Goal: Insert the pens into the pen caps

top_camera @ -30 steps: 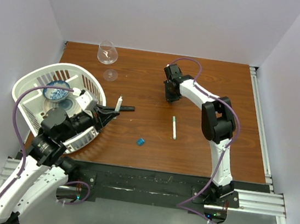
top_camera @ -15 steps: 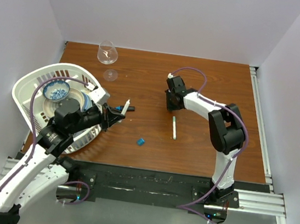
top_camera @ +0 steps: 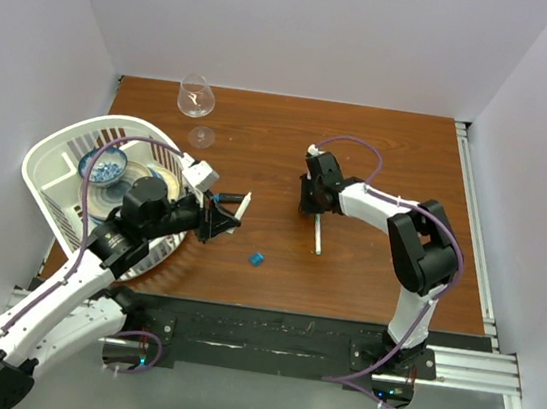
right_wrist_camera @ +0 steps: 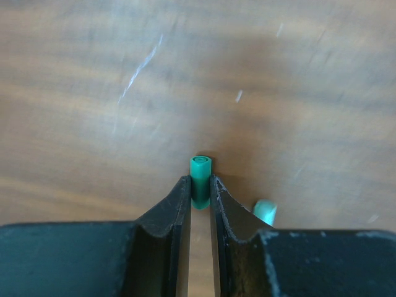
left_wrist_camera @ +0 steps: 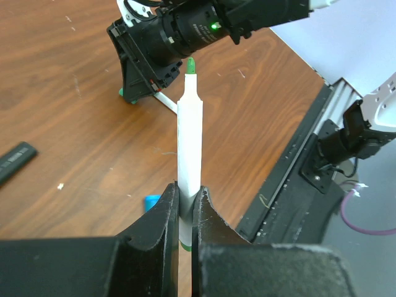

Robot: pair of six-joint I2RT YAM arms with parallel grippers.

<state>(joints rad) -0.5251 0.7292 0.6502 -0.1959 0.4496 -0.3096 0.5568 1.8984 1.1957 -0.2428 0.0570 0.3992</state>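
Item 1, left fingers (left_wrist_camera: 162, 213): closed on a white pen (left_wrist_camera: 189, 136), gripped near its lower end, green tip aimed toward the right arm; held off the surface (top_camera: 392, 150), near its middle

Item 2, right fingers (right_wrist_camera: 176, 204): closed on a green cap (right_wrist_camera: 200, 168), ringed end facing away from the wrist, low over the wood

Item 3, loose pen (top_camera: 318, 236): lying on the surface just beside the right fingers, uncapped

Item 4, blue cap (top_camera: 257, 258): lying alone, nearer the left fingers

Progress: judged early; no pen shows a cap fitted; held pen and held cap are apart, so the first join is not yet made; loose pen and blue cap remain for later

Views: both wrist views show the green cap in the grip, the right one plus a second green piece (right_wrist_camera: 265, 211) beside it, cap or pen end, cannot tell; only the left wrist view shows the pen's green tip; only the top view shows the white basket (top_camera: 54, 150) and glass (top_camera: 195, 96)
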